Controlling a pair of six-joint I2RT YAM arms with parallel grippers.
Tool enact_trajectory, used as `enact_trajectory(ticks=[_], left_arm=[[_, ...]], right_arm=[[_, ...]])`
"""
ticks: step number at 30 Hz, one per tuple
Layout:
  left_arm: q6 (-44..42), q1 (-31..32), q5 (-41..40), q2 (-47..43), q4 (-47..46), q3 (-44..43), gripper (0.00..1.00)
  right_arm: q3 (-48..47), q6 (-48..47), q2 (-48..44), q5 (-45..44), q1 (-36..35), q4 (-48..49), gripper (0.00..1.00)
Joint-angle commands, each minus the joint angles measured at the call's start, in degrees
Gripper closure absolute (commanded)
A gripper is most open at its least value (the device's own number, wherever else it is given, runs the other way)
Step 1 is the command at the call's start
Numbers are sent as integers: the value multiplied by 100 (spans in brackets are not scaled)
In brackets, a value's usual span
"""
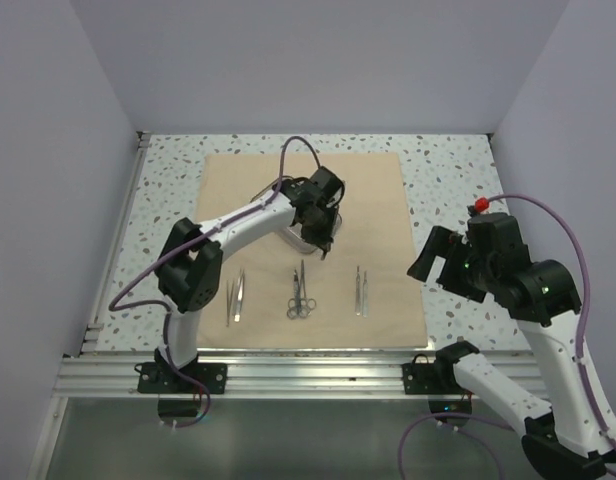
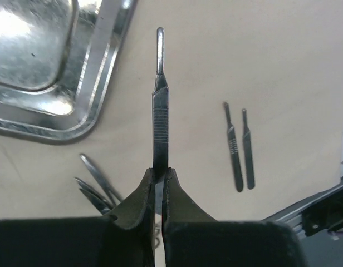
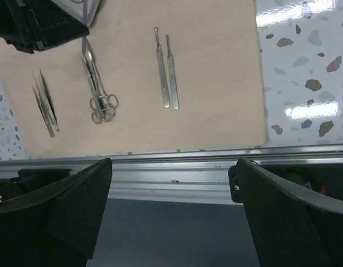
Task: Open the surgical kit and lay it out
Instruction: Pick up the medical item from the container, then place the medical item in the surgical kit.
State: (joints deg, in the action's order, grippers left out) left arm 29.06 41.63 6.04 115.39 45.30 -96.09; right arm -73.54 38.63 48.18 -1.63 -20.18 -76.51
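Observation:
The beige cloth wrap (image 1: 378, 200) lies spread flat. The steel tray (image 1: 288, 237) sits on its middle, mostly hidden under my left arm; its corner shows in the left wrist view (image 2: 49, 67). My left gripper (image 1: 324, 244) (image 2: 160, 169) is shut on a slim steel handle (image 2: 160, 105), held above the cloth beside the tray. On the cloth's near half lie tweezers (image 1: 235, 297), scissors and forceps (image 1: 300, 293), and two slim handles (image 1: 360, 290) (image 2: 241, 147). My right gripper (image 1: 433, 257) (image 3: 171, 211) is open and empty, off the cloth's right edge.
The aluminium rail (image 1: 308, 372) runs along the table's near edge, under my right gripper in the right wrist view (image 3: 171, 172). Speckled tabletop (image 1: 458, 170) surrounds the cloth. Grey walls close in the left, back and right.

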Motion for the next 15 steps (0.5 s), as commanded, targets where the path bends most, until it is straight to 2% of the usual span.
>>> enact_trajectory(ticks=[1,10,15], left_arm=[[1327,748,-523,-561,-320,328,100],[2831,1900,-1333,-342,-136,574,100],[3237,2121,-1369,-62,-214,618,100]], right_arm=[[-46,22,-186,277,15,-241,3],[-81,-233,-819,392,15,-882,2],[-327,-382,-1003,347,23,-1243,2]])
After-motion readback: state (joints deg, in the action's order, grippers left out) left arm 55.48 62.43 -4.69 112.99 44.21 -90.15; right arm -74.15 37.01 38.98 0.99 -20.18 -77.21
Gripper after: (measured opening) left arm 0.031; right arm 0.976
